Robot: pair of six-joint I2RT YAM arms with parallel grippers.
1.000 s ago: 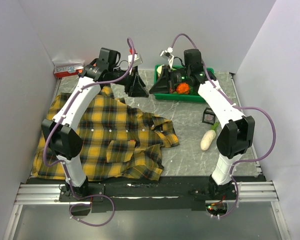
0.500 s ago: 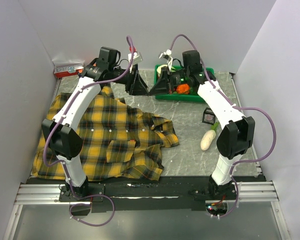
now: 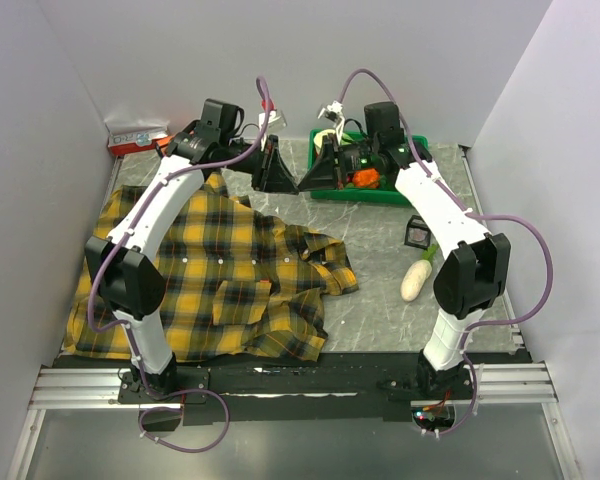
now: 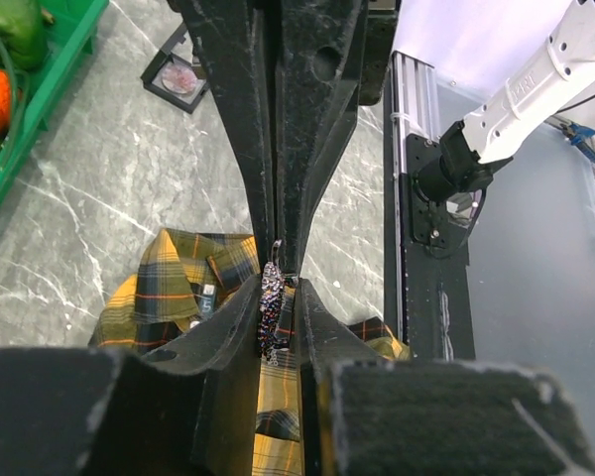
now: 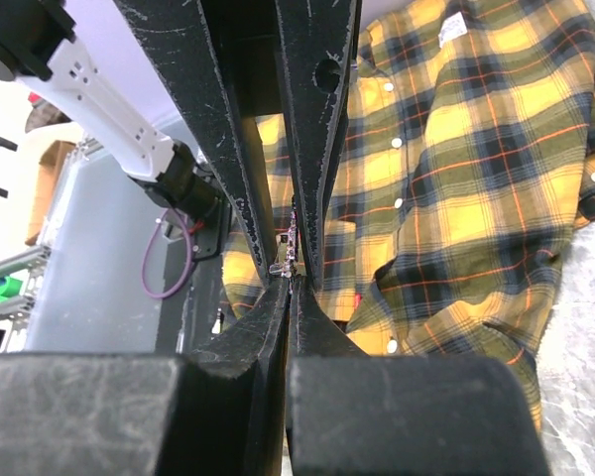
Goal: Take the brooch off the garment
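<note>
The brooch (image 4: 271,307), a small sparkly silvery piece seen edge-on, hangs in the air where my two grippers meet tip to tip at the back of the table. My right gripper (image 5: 291,273) is shut on the brooch (image 5: 291,246) at its fingertips. My left gripper (image 4: 280,290) has its jaws narrowly apart around the brooch, which lies against one finger (image 4: 240,317). In the top view the left gripper (image 3: 292,180) and right gripper (image 3: 302,180) touch. The garment (image 3: 210,275), a yellow-and-black plaid shirt, lies flat below and to the left.
A green bin (image 3: 375,190) with an orange item stands behind the right gripper. A white radish (image 3: 416,278) and a small black square box (image 3: 418,233) lie at the right. A red-and-white box (image 3: 135,137) sits at the back left corner.
The two grippers have closed the small gap between them and now meet tip to tip; the left one shifted slightly right. The shirt has not moved.
</note>
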